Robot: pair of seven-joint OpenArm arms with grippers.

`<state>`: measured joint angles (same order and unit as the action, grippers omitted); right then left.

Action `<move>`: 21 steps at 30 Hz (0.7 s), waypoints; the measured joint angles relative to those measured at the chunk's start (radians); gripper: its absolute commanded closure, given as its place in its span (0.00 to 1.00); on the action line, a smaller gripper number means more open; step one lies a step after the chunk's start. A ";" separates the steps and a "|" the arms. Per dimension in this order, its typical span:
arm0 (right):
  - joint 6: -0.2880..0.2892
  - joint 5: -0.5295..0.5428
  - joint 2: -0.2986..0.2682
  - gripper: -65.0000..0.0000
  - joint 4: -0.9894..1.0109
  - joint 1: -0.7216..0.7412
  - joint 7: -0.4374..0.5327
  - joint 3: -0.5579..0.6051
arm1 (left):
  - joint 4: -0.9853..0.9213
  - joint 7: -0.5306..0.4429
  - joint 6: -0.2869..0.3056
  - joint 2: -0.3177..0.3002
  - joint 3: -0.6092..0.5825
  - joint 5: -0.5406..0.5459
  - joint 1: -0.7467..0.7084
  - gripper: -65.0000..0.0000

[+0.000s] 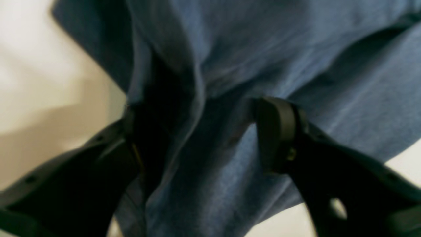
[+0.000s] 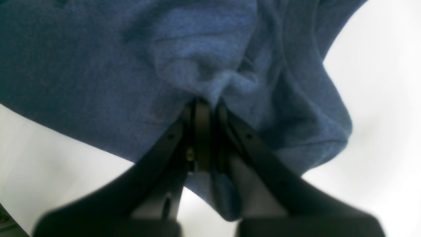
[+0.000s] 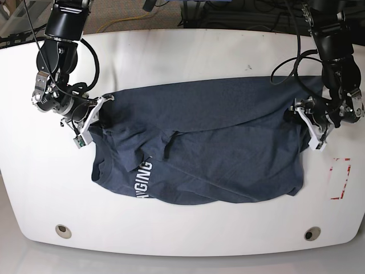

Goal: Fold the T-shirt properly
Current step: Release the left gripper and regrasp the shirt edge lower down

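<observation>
Fabric fills both wrist views. We clamp our right gripper (image 2: 205, 108) tight on a shirt (image 3: 199, 148) edge; left gripper (image 1: 197, 131) straddles a fold, fingers apart, likely for a stretch. Shirt lies spread mid-table (image 3: 188, 51).

Blue heathered T-shirt (image 1: 279, 56) filled most of the frame, from top edge to bottom centre, creased and bunched. Left end effector (image 1: 194, 131) came in from below, its two dark fingers spread apart: one at lower left (image 1: 108, 144), one at centre right (image 1: 276, 131). A thick ridge of cloth ran down between the fingers. Cloth lay against the lower-left finger; contact at the other unclear. Pale table (image 1: 42, 85) showed at left and lower right. Picture blurred.
</observation>
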<state>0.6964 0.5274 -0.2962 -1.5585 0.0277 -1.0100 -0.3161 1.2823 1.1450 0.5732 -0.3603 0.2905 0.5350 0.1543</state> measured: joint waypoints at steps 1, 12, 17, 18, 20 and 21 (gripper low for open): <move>0.000 0.000 0.000 1.00 0.000 0.000 0.000 0.000 | -0.011 -0.010 0.000 0.000 0.000 0.000 -0.002 0.64; 0.000 0.000 0.002 1.00 0.000 0.000 0.000 0.000 | -0.022 -0.016 0.000 0.042 -0.003 0.004 -0.001 0.94; 0.000 0.000 0.003 1.00 0.000 0.000 0.000 0.000 | 0.002 -0.015 -0.004 0.039 0.003 0.001 -0.008 0.94; 0.000 0.000 0.003 1.00 0.000 -0.002 0.000 0.000 | 0.009 -0.015 -0.005 0.038 0.003 -0.003 -0.008 0.94; 0.000 0.000 0.002 1.00 0.000 -0.011 0.004 -0.001 | 0.023 -0.013 -0.005 0.038 0.004 -0.001 -0.008 0.95; 0.000 0.003 0.002 1.00 0.000 -0.015 0.006 -0.003 | 0.027 -0.013 -0.005 0.038 0.004 0.002 -0.008 0.98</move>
<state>0.6964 0.5304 -0.2939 -1.5589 0.0124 -1.0035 -0.3191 1.3090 1.1324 0.5686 -0.3222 0.2943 0.5365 0.1459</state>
